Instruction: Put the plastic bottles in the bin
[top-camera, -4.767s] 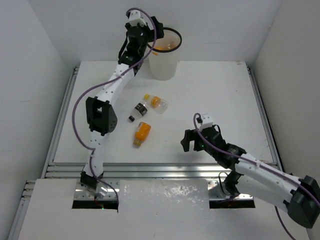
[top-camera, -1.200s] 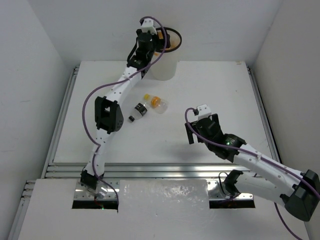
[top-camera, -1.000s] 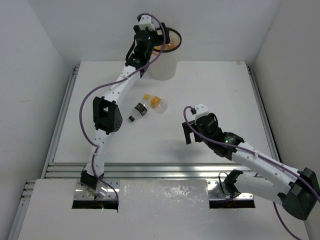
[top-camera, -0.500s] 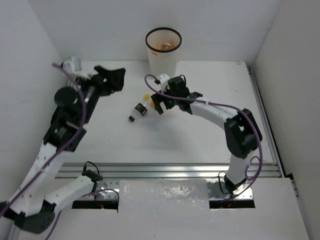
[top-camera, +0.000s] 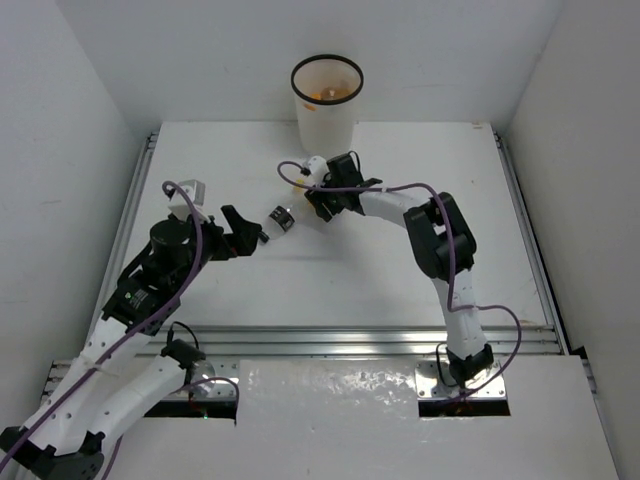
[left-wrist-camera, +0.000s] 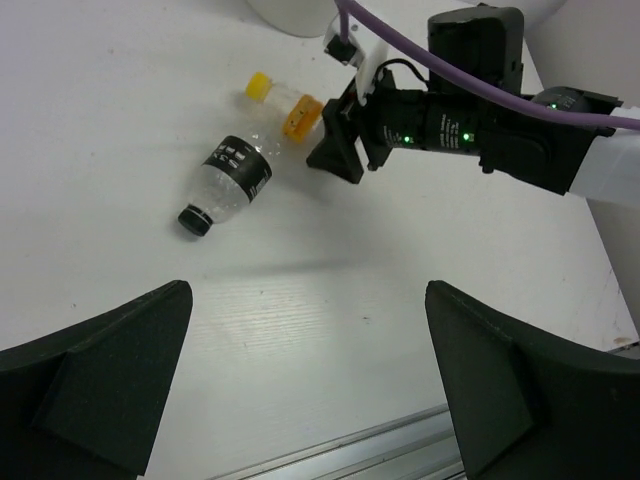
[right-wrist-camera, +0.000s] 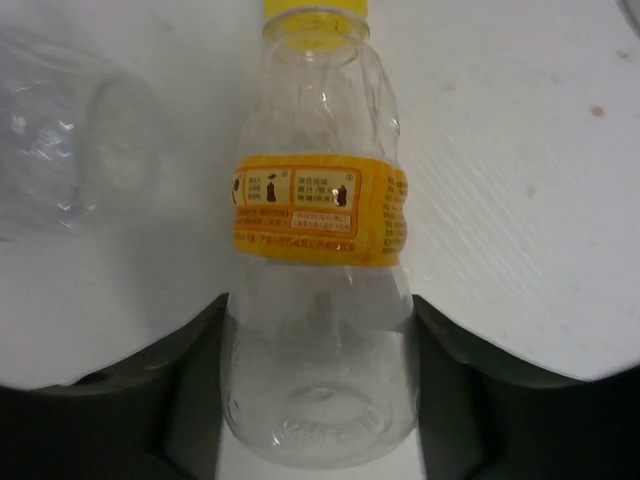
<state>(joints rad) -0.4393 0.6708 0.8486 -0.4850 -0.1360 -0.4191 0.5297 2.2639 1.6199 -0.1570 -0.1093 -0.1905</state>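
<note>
Right gripper (top-camera: 316, 203) clamps yellow-capped bottle (right-wrist-camera: 318, 210) across lower body, bottle lying on table (top-camera: 470, 220) (widest part, likely firmer hold). Left gripper (left-wrist-camera: 305, 290) spread, empty, aimed at black-capped bottle (left-wrist-camera: 228, 180). Bin (top-camera: 326, 125) well apart, far edge.

White table (top-camera: 330, 290) with aluminium rails (top-camera: 330, 338), enclosed by plain white walls (top-camera: 450, 60).

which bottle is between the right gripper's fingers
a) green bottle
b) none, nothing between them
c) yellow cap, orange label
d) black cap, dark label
c, since the right wrist view shows the right gripper with a finger pressed to each side of the clear yellow-capped bottle, which has an orange label band.
</note>
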